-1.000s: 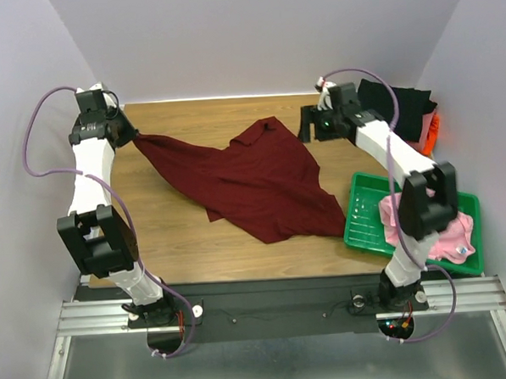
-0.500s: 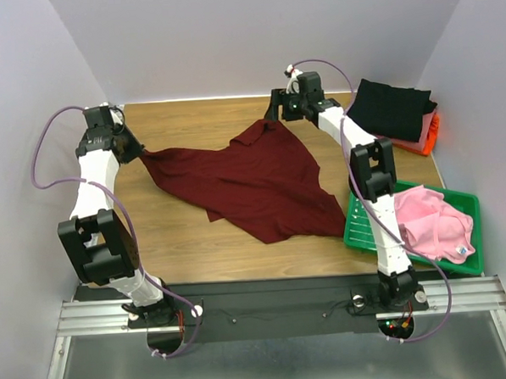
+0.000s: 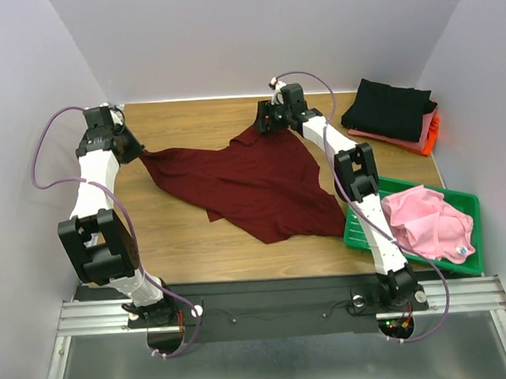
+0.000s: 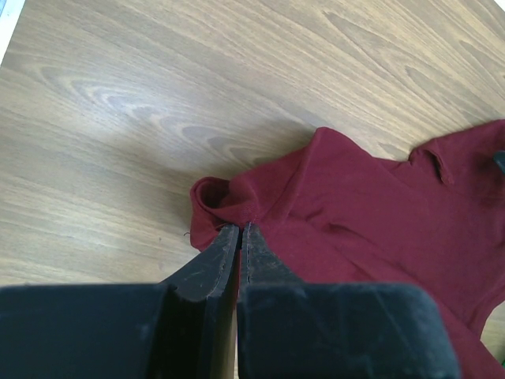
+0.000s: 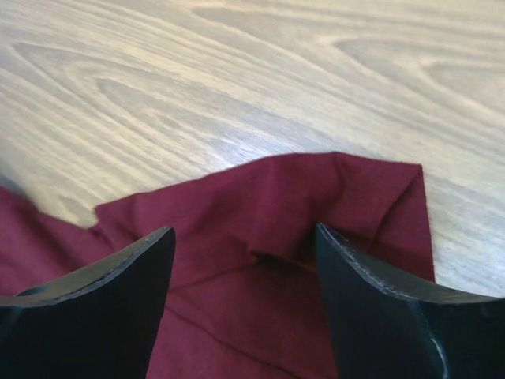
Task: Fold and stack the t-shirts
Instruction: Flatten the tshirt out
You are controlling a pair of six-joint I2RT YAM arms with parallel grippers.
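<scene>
The dark maroon t-shirt (image 3: 253,181) lies spread and rumpled across the middle of the wooden table. My left gripper (image 3: 130,148) is shut on its left corner (image 4: 215,207) near the table's left edge. My right gripper (image 3: 263,123) is open above the shirt's far corner (image 5: 316,205), one finger (image 5: 118,292) on each side of a small fold. A light pink t-shirt (image 3: 429,223) lies bunched in the green tray (image 3: 364,209). A folded black t-shirt (image 3: 389,108) tops a stack with salmon (image 3: 403,136) and orange (image 3: 434,131) ones at the back right.
The green tray stands at the front right, close to the maroon shirt's lower corner. Grey walls close in the table on three sides. Bare wood shows along the far edge and at the front left.
My right arm has swung left from near the folded stack to the maroon shirt's far corner. My left gripper shifted slightly with the shirt's left corner in it.
</scene>
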